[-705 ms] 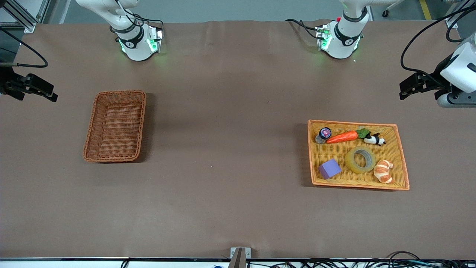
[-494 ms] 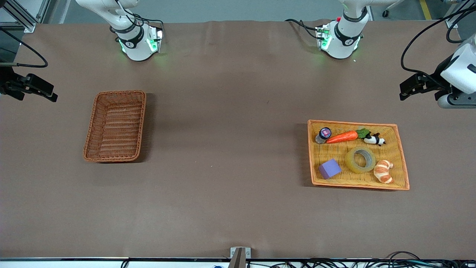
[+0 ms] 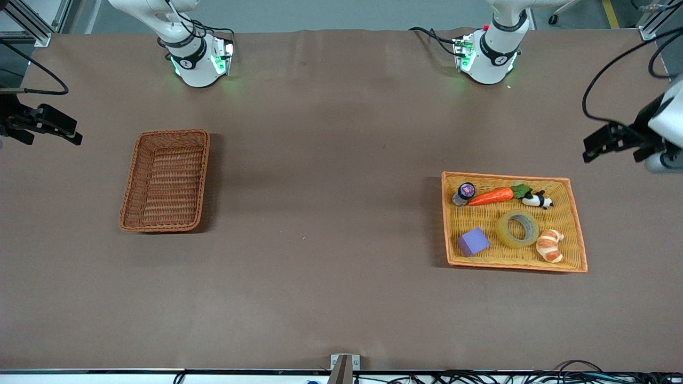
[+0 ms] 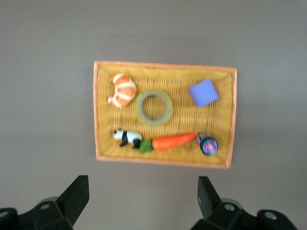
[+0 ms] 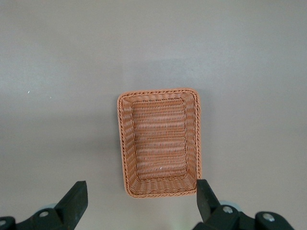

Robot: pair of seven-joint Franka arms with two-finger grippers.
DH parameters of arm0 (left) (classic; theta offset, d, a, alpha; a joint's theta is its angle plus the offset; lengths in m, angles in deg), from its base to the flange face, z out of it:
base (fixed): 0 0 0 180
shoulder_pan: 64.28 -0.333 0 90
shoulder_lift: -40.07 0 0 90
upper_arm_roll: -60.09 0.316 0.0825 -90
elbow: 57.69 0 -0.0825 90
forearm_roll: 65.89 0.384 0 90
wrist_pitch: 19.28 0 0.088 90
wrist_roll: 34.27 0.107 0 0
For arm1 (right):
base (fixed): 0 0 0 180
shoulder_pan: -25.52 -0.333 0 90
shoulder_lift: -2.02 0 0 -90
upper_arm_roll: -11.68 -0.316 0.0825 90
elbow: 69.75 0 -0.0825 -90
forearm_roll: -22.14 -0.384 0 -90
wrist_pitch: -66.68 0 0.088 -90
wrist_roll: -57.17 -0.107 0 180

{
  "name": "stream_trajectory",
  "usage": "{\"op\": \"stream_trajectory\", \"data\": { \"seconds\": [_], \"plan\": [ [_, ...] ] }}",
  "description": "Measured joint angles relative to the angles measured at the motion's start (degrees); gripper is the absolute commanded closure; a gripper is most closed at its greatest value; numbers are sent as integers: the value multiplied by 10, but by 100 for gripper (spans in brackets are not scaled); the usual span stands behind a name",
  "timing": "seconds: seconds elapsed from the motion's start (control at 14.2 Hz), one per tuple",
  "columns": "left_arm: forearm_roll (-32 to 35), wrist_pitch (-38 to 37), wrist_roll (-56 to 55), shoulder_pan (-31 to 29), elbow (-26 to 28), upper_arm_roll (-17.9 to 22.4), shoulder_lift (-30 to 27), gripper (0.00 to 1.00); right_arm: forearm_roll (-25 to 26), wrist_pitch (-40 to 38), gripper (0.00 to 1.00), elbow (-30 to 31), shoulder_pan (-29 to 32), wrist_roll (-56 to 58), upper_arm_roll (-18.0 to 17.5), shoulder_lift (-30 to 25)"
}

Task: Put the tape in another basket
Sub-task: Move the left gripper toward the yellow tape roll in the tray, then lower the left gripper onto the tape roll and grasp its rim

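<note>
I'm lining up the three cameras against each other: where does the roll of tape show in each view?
Front view: the tape lies in the yellow tray, between the purple block and the croissant.
Left wrist view: the tape lies mid-tray, beside the croissant.
Right wrist view: not in it; only the basket shows.
Shared landmark: the carrot.

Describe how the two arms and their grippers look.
Both arms are glossy white with black joint rings and green lights glowing at the bases. Black cables loop along each. The left gripper and right gripper are black, with flat, wedge-shaped fingers and small round screw heads on the finger mounts.
</note>
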Motion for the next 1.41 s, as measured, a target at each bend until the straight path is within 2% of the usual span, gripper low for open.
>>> {"op": "stream_trajectory", "data": {
  "seconds": [0.35,0.85,1.06,1.2,1.41],
  "plan": [
    [0,192,0,-19,90,1,100,0,0,0,0,0,0,0,0,0],
    [28,339,5,-60,197,1,168,3,0,0,0,0,0,1,1,0],
    [32,381,5,-59,215,1,201,13,0,0,0,0,0,1,1,0],
    [32,396,5,-59,215,1,219,23,0,0,0,0,0,1,1,0],
    [32,408,3,-59,215,0,237,51,0,0,0,0,0,1,1,0]
  ]
}}
